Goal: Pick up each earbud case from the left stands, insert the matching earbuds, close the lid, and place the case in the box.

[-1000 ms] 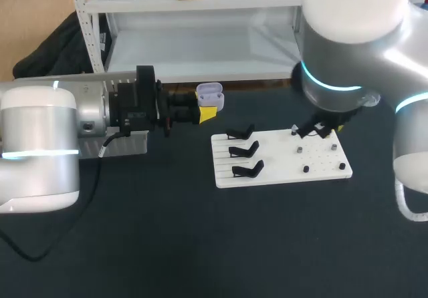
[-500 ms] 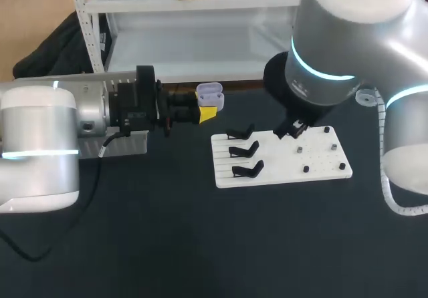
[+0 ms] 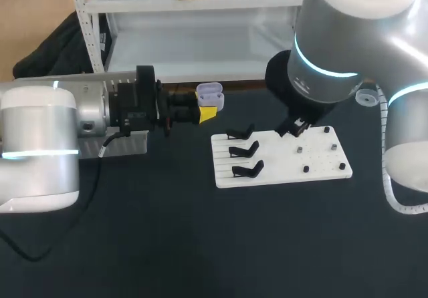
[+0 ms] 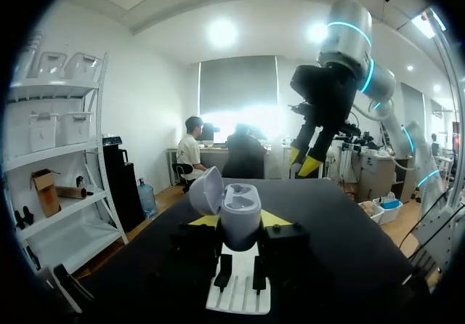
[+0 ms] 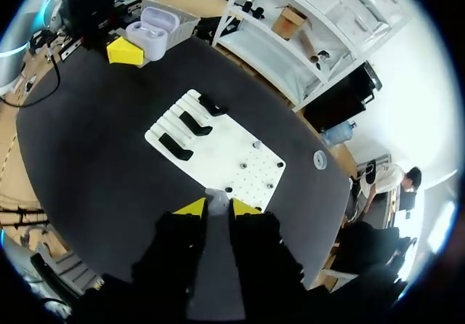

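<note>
Pale lilac earbud case (image 3: 210,96), lid flipped open (tilted back), upright in the left claw (image 4: 238,221) near the worktop's (image 3: 167,231) far edge; a small pale earbud (image 5: 216,195) pinched in the right claw (image 5: 217,208).

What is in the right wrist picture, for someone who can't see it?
The right jaws pinch a small pale earbud above a white board with three black stands. Farther off, the left jaws hold an open purple earbud case.
</note>
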You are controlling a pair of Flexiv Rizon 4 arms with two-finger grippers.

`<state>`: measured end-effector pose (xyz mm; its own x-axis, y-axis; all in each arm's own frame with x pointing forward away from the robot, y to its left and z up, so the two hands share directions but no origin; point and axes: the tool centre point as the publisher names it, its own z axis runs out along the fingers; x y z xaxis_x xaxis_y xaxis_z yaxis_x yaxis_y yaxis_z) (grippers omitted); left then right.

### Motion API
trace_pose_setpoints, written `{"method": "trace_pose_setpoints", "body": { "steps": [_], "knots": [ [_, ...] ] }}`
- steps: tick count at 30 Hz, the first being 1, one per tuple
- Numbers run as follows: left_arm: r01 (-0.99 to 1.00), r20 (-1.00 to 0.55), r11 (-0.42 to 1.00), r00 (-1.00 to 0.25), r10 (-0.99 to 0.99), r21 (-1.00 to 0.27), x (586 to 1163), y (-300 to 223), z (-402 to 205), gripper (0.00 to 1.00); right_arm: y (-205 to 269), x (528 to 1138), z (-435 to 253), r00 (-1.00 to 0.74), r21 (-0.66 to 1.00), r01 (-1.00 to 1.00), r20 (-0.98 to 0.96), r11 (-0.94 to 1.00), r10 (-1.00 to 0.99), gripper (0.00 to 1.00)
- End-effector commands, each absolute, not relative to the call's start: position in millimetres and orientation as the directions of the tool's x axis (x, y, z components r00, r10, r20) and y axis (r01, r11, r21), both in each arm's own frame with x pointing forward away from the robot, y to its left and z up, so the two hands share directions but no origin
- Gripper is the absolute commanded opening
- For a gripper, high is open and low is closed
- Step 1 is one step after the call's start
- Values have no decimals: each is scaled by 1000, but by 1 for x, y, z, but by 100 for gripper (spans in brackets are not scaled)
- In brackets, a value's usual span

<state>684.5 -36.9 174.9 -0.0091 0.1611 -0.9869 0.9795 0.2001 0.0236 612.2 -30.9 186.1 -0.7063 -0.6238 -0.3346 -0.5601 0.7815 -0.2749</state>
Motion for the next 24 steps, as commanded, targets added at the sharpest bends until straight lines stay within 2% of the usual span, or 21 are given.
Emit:
{"method": "trace_pose_setpoints", "body": {
  "steps": [1,7,11,24],
  "knots": [
    [979,-987,204,-7,158,25,684,-37,174,0,2,613,212,-849,-242,-385,-287,891,-445,0],
    [979,-987,204,-7,158,25,684,-37,174,0,39,619,244,-955,-243,-132,-228,961,-189,0],
    [979,-987,204,-7,158,25,684,-37,174,0,62,621,257,-972,-211,-46,-214,976,-92,0],
    [979,-987,204,-7,158,25,684,-37,174,0,92,623,280,-975,-182,74,-219,980,33,0]
  ]
}}
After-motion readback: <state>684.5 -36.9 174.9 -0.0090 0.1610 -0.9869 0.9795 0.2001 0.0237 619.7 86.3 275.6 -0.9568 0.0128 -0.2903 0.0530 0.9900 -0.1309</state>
